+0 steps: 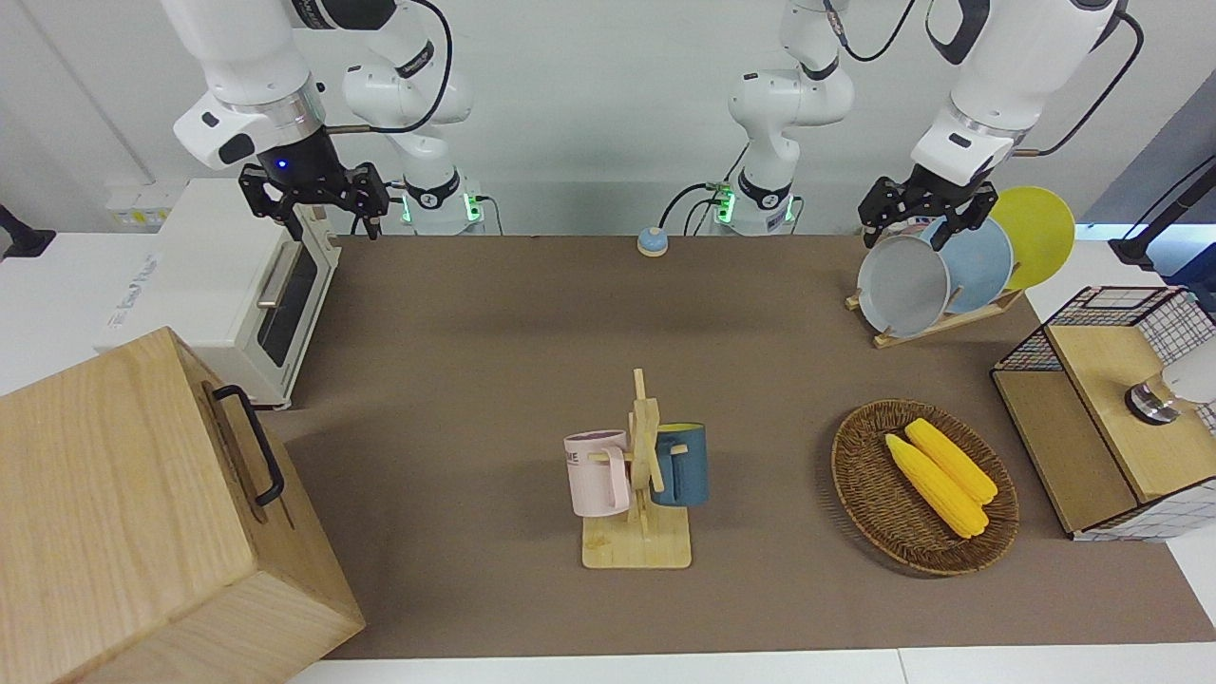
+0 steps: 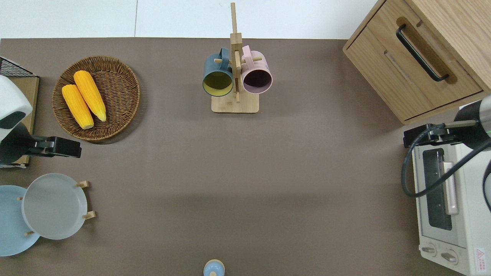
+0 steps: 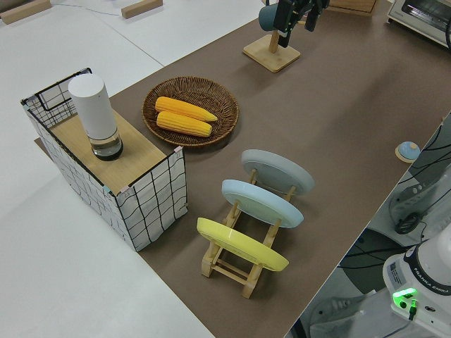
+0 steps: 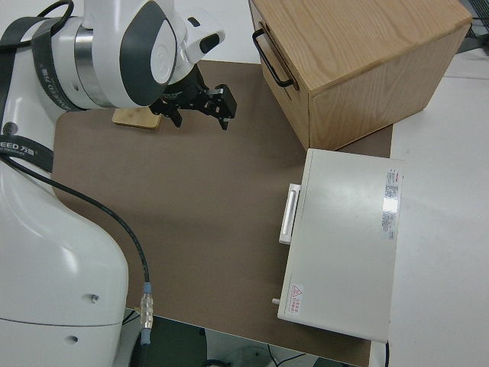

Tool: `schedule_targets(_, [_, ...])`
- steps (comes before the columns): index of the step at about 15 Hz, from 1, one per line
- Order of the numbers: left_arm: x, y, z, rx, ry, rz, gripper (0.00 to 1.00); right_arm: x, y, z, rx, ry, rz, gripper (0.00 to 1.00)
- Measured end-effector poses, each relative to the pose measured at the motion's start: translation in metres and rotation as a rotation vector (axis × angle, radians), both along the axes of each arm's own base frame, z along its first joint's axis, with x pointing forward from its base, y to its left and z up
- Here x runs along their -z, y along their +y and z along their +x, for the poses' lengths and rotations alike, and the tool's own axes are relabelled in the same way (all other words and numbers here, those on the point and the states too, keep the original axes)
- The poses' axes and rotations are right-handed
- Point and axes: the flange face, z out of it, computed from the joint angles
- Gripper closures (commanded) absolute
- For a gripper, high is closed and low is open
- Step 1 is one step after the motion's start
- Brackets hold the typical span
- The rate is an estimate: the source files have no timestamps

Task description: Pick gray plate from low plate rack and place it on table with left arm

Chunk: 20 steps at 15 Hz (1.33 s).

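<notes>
Gray plate point(image 2: 53, 206): slanted in the low plate rack point(image 3: 243, 264), slot farthest from the robots, so easiest reached; left gripper point(image 1: 926, 211) above its rim, fingers spread, nothing held; right arm parked

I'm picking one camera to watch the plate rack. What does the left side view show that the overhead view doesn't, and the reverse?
Only the left side view shows the yellow plate and the rack's base. Both show the left end effector, but only the overhead view has it over bare table between basket and gray plate. Both show the gray and blue plates racked, plus the corn.
</notes>
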Motion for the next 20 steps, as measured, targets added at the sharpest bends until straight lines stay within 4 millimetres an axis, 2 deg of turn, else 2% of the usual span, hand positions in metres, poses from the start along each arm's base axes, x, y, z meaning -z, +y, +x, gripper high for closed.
schedule_targets(7, [0.000, 0.015, 0.001, -0.003, -0.001, -0.002, 0.00, 0.000, 0.000, 0.000, 0.000, 0.000, 0.000, 0.017])
schedule_targets(14, [0.000, 0.022, 0.001, -0.014, 0.001, -0.001, 0.00, 0.000, 0.000, 0.000, 0.000, 0.000, 0.000, 0.017])
schedule_targets(16, [0.000, 0.033, 0.000, -0.034, 0.002, -0.001, 0.00, 0.000, 0.000, 0.000, 0.000, 0.000, 0.000, 0.017])
schedule_targets(20, [0.001, 0.071, -0.002, -0.067, 0.002, -0.003, 0.00, 0.000, 0.000, 0.000, 0.000, 0.000, 0.000, 0.017])
